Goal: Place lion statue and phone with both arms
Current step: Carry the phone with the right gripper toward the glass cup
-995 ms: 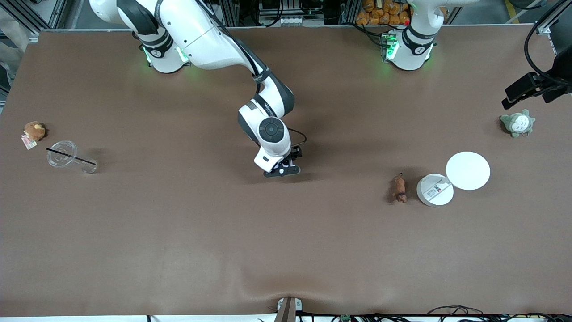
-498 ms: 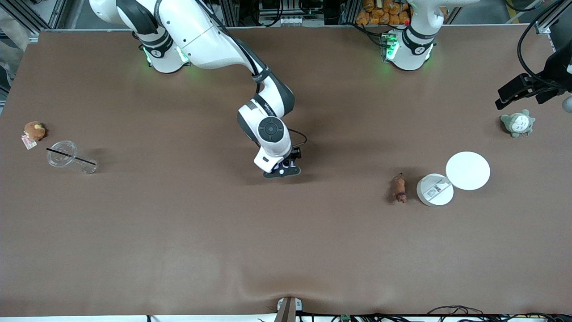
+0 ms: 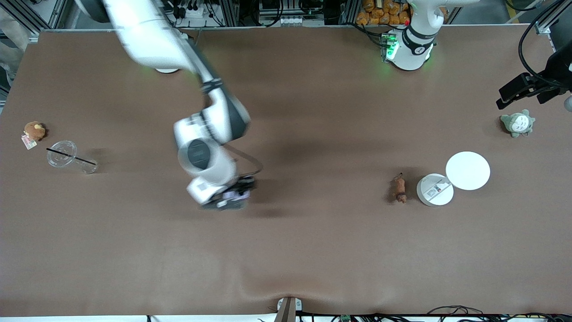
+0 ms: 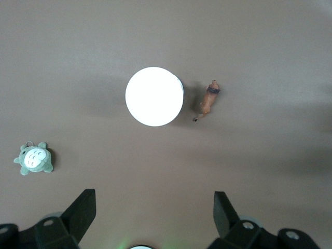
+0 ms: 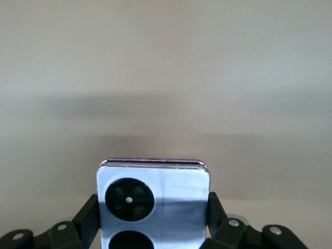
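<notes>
The pale lavender-white phone (image 5: 153, 202), with its two black camera circles showing, sits between the fingers of my right gripper (image 5: 153, 207). That gripper (image 3: 230, 197) is shut on the phone (image 3: 235, 195) well above the bare mat, around the middle of the table. The small reddish-brown lion statue (image 3: 399, 188) lies on the mat toward the left arm's end, beside a white disc (image 3: 435, 189). My left gripper (image 3: 520, 91) hangs open and empty high over that end. Its wrist view looks down on the lion statue (image 4: 209, 99), well clear of the open gripper (image 4: 153, 205).
A second white disc (image 3: 468, 170) touches the first. A grey-green-and-white plush (image 3: 517, 123) lies under the left gripper's area. At the right arm's end are a brown plush with a tag (image 3: 34, 130) and a tipped clear cup with a straw (image 3: 67, 156).
My right gripper closed on the phone, then carried it toward the right arm's end of the table. The left gripper barely shifted. The lion statue stayed put.
</notes>
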### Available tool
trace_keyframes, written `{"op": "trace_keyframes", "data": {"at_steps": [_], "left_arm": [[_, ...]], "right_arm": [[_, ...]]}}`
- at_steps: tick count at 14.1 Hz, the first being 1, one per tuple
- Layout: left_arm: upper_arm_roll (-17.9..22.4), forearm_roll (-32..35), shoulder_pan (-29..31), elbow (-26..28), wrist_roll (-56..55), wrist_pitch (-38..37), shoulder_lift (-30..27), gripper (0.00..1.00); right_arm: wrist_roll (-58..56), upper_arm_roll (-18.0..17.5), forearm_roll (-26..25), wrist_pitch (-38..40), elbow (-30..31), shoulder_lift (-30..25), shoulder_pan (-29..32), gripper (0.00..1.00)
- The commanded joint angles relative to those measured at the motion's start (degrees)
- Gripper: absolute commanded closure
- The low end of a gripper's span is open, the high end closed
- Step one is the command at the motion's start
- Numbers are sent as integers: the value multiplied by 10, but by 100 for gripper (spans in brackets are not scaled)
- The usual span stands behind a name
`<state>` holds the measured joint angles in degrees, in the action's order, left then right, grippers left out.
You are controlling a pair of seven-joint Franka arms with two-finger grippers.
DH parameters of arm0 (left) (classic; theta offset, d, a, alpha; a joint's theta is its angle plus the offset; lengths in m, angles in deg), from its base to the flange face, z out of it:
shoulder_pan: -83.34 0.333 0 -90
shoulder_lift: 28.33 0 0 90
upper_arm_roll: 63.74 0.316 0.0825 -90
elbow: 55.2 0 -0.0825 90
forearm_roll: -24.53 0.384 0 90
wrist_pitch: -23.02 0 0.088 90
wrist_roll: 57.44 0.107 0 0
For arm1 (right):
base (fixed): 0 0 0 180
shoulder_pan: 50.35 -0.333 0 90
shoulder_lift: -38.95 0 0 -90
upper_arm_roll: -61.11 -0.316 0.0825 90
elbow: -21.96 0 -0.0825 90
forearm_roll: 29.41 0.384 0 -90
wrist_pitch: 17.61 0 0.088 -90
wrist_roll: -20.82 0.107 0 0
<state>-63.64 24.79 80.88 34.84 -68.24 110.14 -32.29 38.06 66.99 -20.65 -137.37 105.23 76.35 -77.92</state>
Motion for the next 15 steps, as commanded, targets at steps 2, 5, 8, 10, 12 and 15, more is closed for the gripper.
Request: {"op": "trace_keyframes", "data": {"at_steps": [2, 5, 8, 10, 12, 15], "left_arm": [[1, -9, -1, -6, 4, -11, -4, 0], [2, -9, 1, -6, 15, -22, -5, 0], [1, -9, 1, -6, 17, -34, -3, 0], [1, -9, -2, -8, 17, -34, -3, 0], [1, -9, -3, -7, 17, -34, -3, 0], [1, -8, -4, -6, 17, -36, -3, 0]], "right_arm": [[-105, -13, 1, 17, 21, -20, 100, 79], [-109, -6, -13, 22, 23, -13, 155, 80], [-198, -7, -33, 29, 24, -9, 233, 78], [-242, -6, -34, 41, 42, -5, 281, 79], [-266, -6, -34, 41, 62, -3, 310, 80], [-266, -6, -35, 44, 91, 2, 330, 80]]}}
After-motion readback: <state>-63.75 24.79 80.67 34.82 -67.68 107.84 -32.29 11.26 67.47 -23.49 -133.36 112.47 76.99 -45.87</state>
